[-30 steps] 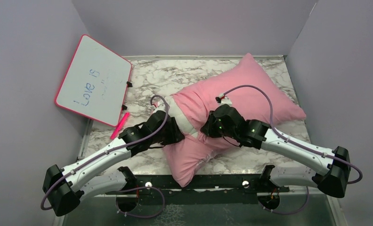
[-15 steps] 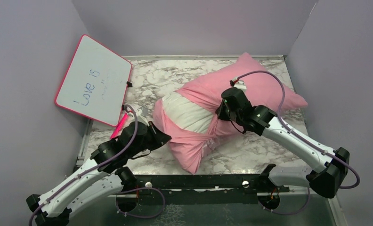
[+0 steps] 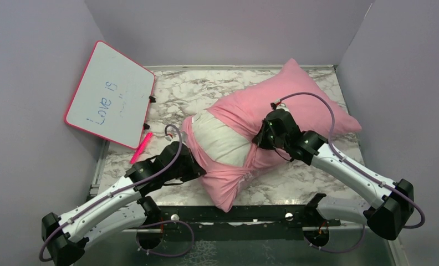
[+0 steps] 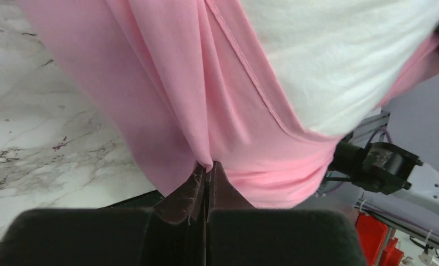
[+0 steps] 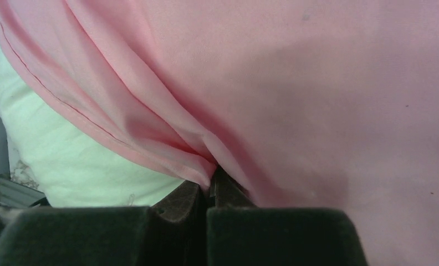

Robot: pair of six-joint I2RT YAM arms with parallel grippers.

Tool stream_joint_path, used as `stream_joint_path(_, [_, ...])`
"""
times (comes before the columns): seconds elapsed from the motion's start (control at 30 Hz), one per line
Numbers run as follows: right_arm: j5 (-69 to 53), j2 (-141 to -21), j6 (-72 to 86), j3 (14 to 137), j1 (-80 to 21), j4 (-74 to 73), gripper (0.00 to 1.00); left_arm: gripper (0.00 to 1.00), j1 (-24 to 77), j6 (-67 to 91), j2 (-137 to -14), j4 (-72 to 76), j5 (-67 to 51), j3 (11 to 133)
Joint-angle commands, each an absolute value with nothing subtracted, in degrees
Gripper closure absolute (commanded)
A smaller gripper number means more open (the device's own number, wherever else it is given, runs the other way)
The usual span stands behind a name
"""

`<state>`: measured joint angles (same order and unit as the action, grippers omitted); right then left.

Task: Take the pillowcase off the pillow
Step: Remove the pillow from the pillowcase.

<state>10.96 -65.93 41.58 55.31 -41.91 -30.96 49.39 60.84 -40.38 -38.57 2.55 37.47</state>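
Note:
The pink pillowcase (image 3: 300,102) covers most of the white pillow (image 3: 224,139), which lies diagonally on the marble table; a white patch of pillow shows through the open end at the left. My left gripper (image 3: 196,169) is shut on a fold of the pillowcase (image 4: 184,111) at its near left edge; the jaws are pressed together (image 4: 207,169). My right gripper (image 3: 260,138) is shut on a bunch of pillowcase (image 5: 295,83) near the opening's hem, next to the bare pillow (image 5: 67,160); its jaws meet on the cloth (image 5: 210,182).
A pink-framed whiteboard (image 3: 111,94) leans against the left wall, with a pink marker (image 3: 141,147) at its foot. Grey walls close in the left, back and right. A black rail (image 3: 234,213) runs along the table's near edge.
My left gripper has moved slightly toward the table's near edge and shut on the cloth. My right gripper shifted right and toward the back. The white patch of pillow stays uncovered, more than one second ago.

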Motion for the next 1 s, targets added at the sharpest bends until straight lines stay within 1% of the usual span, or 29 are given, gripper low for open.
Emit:
stream_joint_path(0.0, [8.2,-65.8,41.8,54.0,-41.5,-31.3,0.99,1.0,49.5,58.9,-45.8,-34.0,-3.9,32.4])
stream_joint_path(0.07, [7.4,-65.7,40.6,54.9,-41.5,-32.0,0.99,1.0,49.8,57.9,-48.0,-33.6,-3.1,31.5])
stream_joint_path(0.1, [5.8,-65.6,39.2,55.5,-41.5,-31.9,0.96,1.0,49.8,57.7,-48.9,-33.6,-2.4,31.4])
stream_joint_path(0.2, [-3.3,-64.9,34.4,56.9,-41.5,-30.1,0.74,1.0,50.0,58.1,-49.3,-32.9,-0.5,31.7])
stream_joint_path(0.23, [-6.9,-64.7,33.1,57.1,-41.5,-28.8,0.68,1.0,50.0,58.1,-49.1,-32.2,-0.4,31.8])
stream_joint_path(0.27, [-8.8,-64.8,32.5,57.4,-41.6,-28.4,0.65,1.0,50.0,57.9,-48.9,-31.8,0.8,32.1])
stream_joint_path(0.3, [-9.8,-65.1,32.5,57.8,-41.6,-28.8,0.62,1.0,50.1,57.8,-48.9,-31.5,1.5,32.4])
stream_joint_path(0.37, [-10.5,-66.0,31.7,58.3,-41.8,-29.8,0.53,1.0,50.0,57.4,-48.9,-31.4,2.4,33.2])
stream_joint_path(0.43, [-8.3,-66.9,31.3,58.7,-42.5,-32.1,0.46,1.0,50.0,57.5,-49.0,-31.4,2.7,33.5])
stream_joint_path(0.5, [-6.2,-67.9,30.7,58.6,-43.6,-34.3,0.44,1.0,50.0,57.7,-48.7,-31.3,2.5,33.5])
stream_joint_path(0.53, [-5.4,-68.5,30.6,58.6,-44.1,-35.2,0.46,1.0,50.0,57.8,-48.4,-31.2,2.2,33.6])
stream_joint_path(0.57, [-5.0,-69.0,30.5,58.5,-44.4,-35.7,0.5,1.0,50.0,57.9,-48.0,-31.1,2.1,33.8])
stream_joint_path(0.6, [-4.8,-69.4,30.5,58.2,-44.8,-35.9,0.58,0.98,50.0,58.1,-47.4,-31.2,1.9,34.1])
stream_joint_path(0.7, [-4.6,-70.5,31.8,57.3,-45.4,-35.7,0.83,0.71,50.0,59.0,-45.1,-31.1,1.8,36.0])
stream_joint_path(0.73, [-4.6,-70.8,32.4,56.9,-45.5,-35.3,0.88,0.6,50.0,59.5,-44.4,-31.0,1.8,36.8])
stream_joint_path(0.77, [-4.7,-70.9,32.9,56.6,-45.6,-34.7,0.9,0.51,50.0,60.0,-43.7,-31.0,1.9,37.5])
stream_joint_path(0.83, [-5.1,-71.2,33.8,55.8,-45.6,-33.5,0.93,0.38,50.0,60.7,-42.6,-31.0,2.1,38.9])
stream_joint_path(0.87, [-5.2,-71.4,34.2,55.6,-45.6,-33.1,0.93,0.3,50.0,61.0,-42.2,-31.1,2.1,39.5])
stream_joint_path(0.9, [-5.3,-71.6,34.5,55.5,-45.7,-32.9,0.94,0.24,50.0,61.6,-41.8,-31.0,2.2,40.0])
stream_joint_path(0.97, [-5.4,-71.7,34.9,55.3,-45.7,-32.5,0.95,0.17,50.0,62.6,-41.2,-30.8,2.5,40.9])
